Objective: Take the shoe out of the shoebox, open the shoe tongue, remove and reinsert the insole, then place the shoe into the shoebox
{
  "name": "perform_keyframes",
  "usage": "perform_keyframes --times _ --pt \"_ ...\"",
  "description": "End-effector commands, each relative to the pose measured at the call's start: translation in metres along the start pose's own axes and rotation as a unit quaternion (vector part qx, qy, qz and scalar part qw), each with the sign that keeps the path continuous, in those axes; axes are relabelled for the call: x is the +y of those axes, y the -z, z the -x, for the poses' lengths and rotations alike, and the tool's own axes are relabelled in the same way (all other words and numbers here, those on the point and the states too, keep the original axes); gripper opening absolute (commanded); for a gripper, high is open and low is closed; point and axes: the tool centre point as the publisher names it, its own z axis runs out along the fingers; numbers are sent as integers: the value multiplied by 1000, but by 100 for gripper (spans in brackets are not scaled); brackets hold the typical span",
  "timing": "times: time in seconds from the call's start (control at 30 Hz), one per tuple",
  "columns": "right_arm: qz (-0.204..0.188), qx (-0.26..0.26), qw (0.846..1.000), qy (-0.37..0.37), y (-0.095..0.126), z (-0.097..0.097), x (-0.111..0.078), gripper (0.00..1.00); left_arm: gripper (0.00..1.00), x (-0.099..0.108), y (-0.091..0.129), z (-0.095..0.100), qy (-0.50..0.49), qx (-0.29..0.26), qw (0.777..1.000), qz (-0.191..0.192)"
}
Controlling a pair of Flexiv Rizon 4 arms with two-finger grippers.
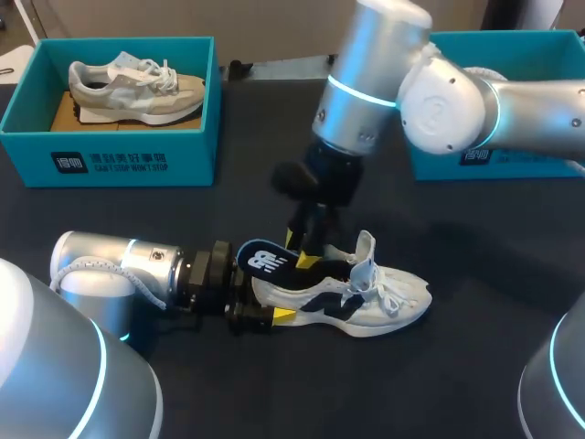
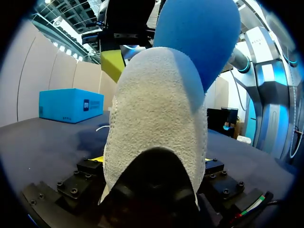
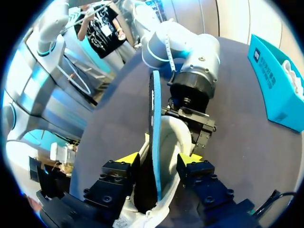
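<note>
A white shoe (image 1: 384,302) with black panels stands upright on the dark table, toe to the right. A blue insole (image 1: 263,258) stands up out of its opening near the heel. My left gripper (image 1: 265,299) comes in from the left and is shut on the shoe's heel; in the left wrist view the heel (image 2: 152,109) fills the space between its fingers, with the insole (image 2: 199,38) above. My right gripper (image 1: 302,251) hangs over the heel opening. In its wrist view it (image 3: 157,159) is open, its yellow tips on either side of the edge-on insole (image 3: 154,118) without touching it.
A teal shoebox (image 1: 110,155) at the back left holds a grey shoe (image 1: 137,87). A second teal box (image 1: 512,55) stands at the back right, partly behind my right arm. Bare tabletop lies in front of and to the right of the white shoe.
</note>
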Motion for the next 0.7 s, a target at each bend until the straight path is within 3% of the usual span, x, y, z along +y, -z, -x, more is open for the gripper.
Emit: perform_keyframes --times 0.03,0.43,0.7 --pt "10 -2 1000 -8 4 -8 -3 100 0 0 -1 0 0 -1 1000 0" --pt "10 -2 1000 -8 4 -8 -3 100 0 0 -1 0 0 -1 1000 0" --pt "59 23 998 -31 14 -14 -6 100 0 0 -1 0 0 -1 1000 0"
